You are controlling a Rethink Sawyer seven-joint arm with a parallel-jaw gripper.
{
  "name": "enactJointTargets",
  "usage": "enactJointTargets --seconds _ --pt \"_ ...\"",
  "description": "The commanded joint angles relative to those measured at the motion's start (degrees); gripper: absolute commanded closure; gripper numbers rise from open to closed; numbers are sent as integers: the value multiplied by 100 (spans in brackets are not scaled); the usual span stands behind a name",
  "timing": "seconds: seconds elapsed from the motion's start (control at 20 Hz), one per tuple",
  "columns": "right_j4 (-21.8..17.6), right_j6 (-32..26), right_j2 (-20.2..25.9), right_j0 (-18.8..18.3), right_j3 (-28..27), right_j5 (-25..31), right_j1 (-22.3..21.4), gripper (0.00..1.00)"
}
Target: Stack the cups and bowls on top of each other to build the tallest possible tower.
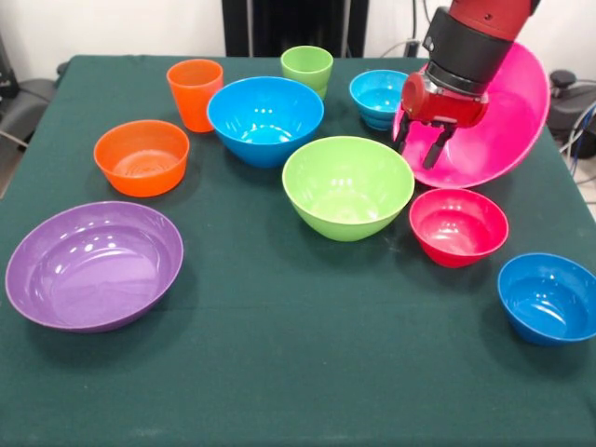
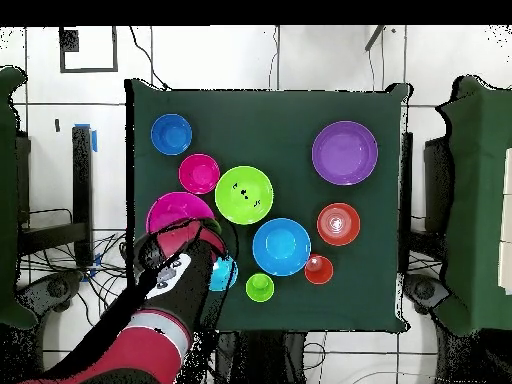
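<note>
Bowls and cups spread over green table (image 1: 279, 372), none stacked. Pink bowl (image 1: 507, 130) tipped up on edge at one side, gripper at its rim, fingers open. Nearby: small blue bowl (image 1: 377, 96), red bowl (image 1: 458, 225), another small blue bowl (image 1: 548, 298). Lime bowl (image 1: 347, 186) and large blue bowl (image 1: 264, 118) mid-table. Green cup (image 1: 306, 69), orange cup (image 1: 195, 93) behind. Orange bowl (image 1: 142, 156), purple bowl (image 1: 93, 264) opposite side.

Open table front (image 1: 307, 372) before the bowls
</note>
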Motion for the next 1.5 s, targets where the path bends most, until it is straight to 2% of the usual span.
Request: enactJointTargets --seconds 0.05,0.45,1.5 --pt "-97 370 666 -164 49 319 -338 0" --pt "-110 276 790 -250 147 546 -574 0" --pt "-213 170 978 -458 150 491 -568 0"
